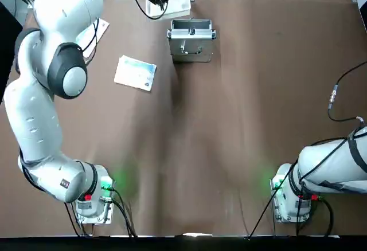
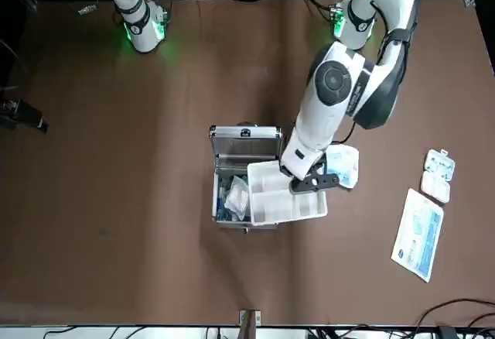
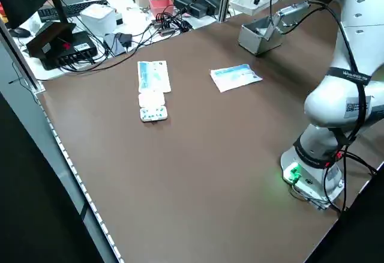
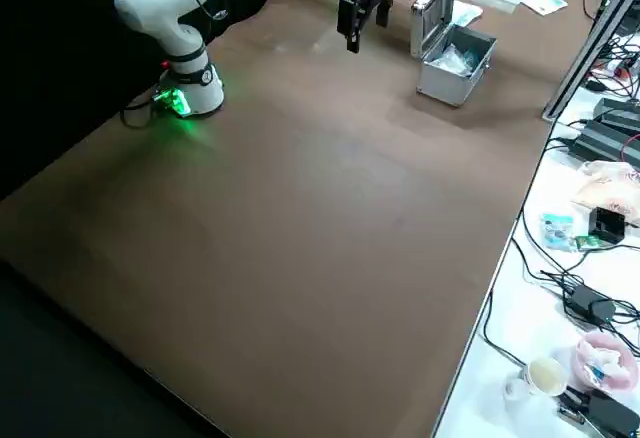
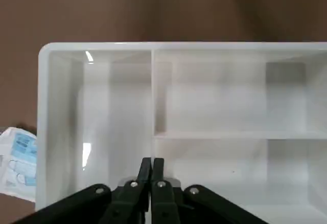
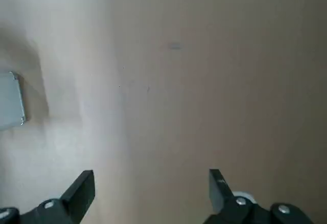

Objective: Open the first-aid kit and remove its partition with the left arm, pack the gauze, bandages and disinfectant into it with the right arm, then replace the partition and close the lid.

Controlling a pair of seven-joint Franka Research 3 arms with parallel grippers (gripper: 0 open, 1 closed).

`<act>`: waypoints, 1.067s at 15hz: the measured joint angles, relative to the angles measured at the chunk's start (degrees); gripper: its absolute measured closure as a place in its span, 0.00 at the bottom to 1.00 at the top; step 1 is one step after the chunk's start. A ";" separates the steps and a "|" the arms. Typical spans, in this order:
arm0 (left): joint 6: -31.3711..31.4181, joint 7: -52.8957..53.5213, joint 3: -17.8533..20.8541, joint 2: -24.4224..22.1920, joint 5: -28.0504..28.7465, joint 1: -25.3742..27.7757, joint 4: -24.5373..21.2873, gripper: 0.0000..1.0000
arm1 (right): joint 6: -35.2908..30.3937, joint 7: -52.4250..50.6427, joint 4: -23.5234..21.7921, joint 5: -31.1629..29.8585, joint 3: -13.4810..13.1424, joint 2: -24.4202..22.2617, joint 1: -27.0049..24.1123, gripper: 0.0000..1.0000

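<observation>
Translucent plastic partition [image 5: 179, 127] is hanging light and stiff from my left gripper [image 5: 151, 183], fingers clenched on its inner divider; right gripper [image 6: 148, 193] is idling released.

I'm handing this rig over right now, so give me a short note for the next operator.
Left gripper: shut on the partition, held above the open first-aid kit.
Right gripper: open, holding nothing, over bare table.
Lid: up. Some white items already lie in the kit; what they are cannot be told.
Blue-and-white packet lies on the table near the left arm.
Left: refit the partition, close the lid.
</observation>
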 joint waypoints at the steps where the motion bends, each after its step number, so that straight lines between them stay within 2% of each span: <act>1: 0.78 -0.24 0.01 0.76 0.00 -0.39 0.50 0.97 | 0.04 0.00 -0.06 0.00 0.00 0.00 0.00 0.01; 16: 12.42 -1.73 0.15 7.97 1.04 -4.53 1.66 0.97 | 0.32 -0.05 -0.13 0.00 -0.03 0.00 -0.05 0.01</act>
